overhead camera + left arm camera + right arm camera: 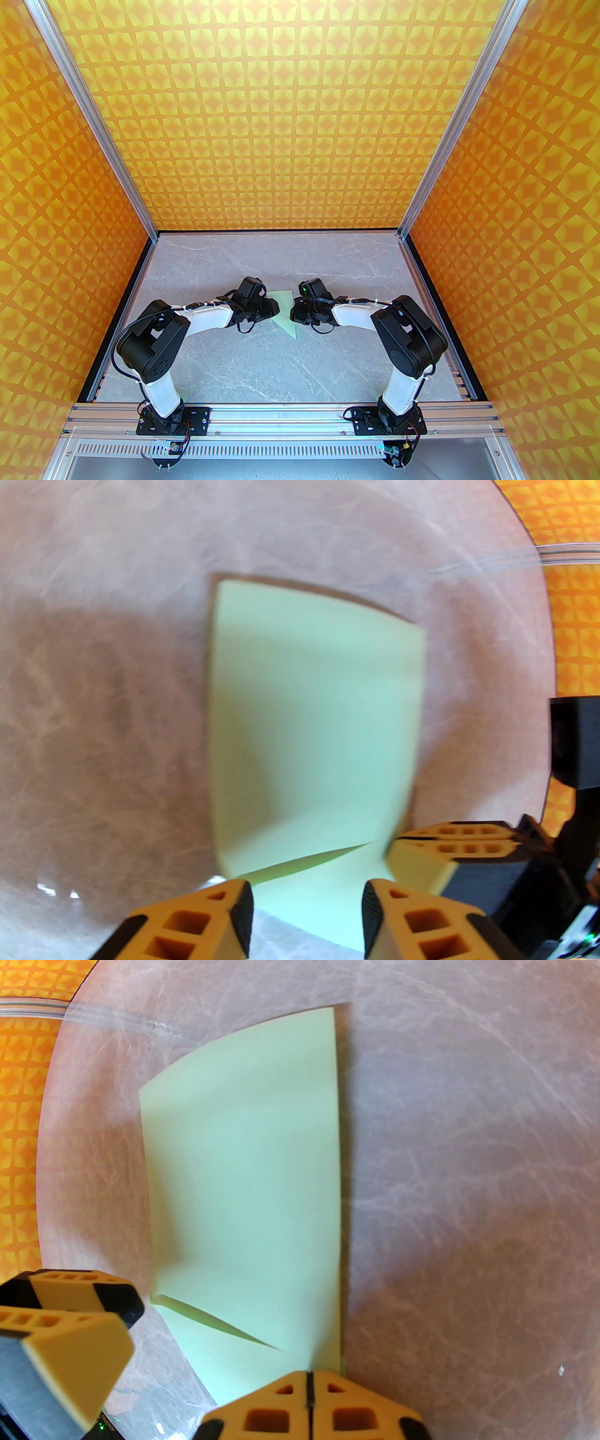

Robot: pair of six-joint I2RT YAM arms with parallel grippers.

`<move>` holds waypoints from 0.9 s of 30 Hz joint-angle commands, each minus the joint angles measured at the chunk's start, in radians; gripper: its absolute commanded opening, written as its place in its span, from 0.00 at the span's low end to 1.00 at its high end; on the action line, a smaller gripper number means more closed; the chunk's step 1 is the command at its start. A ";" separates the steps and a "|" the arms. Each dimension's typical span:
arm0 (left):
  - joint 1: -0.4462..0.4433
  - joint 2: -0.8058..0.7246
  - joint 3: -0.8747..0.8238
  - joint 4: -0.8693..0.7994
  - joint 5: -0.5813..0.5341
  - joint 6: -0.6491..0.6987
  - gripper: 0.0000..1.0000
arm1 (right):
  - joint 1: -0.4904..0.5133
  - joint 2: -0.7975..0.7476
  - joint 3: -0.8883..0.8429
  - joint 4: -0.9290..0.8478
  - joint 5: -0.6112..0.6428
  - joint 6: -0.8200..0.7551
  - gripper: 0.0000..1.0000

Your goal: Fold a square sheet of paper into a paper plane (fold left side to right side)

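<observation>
One sheet of paper (243, 1171), pale mint-green, lies on the grey marbled surface (243, 365), close to its centre in the overhead view. It is already folded. Both wrist views show a long panel with a bowed far edge. At the end nearest the claws a diagonal flap stands slightly lifted and casts a thin shadow line. From overhead the exposed part reads as a wedge tapering toward 5 o'clock.

Left claw (307, 913): at 9 o'clock of the sheet, jaws parted. Its two fingers (239, 911) stand either side of the paper's near end, with the paper showing in the gap between them. It grips nothing.

Right claw (309, 1384): at 3 o'clock of the sheet, jaws fully together. The tips meet the paper at its near corner, by the foot of the diagonal flap. Whether an edge is nipped between them or merely pressed down cannot be told.

The two claws face each other across the sheet, near one another but not touching. Orange patterned walls (300, 117) enclose the surface at 9, 12 and 3 o'clock.
</observation>
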 commanded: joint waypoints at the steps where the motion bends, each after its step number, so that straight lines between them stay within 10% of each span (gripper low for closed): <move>1: -0.012 -0.014 0.010 0.042 0.036 0.000 0.37 | 0.003 0.032 -0.048 -0.079 0.019 0.013 0.06; 27: 0.028 0.055 -0.017 0.026 0.042 0.008 0.30 | 0.003 0.052 -0.056 -0.113 0.033 0.005 0.01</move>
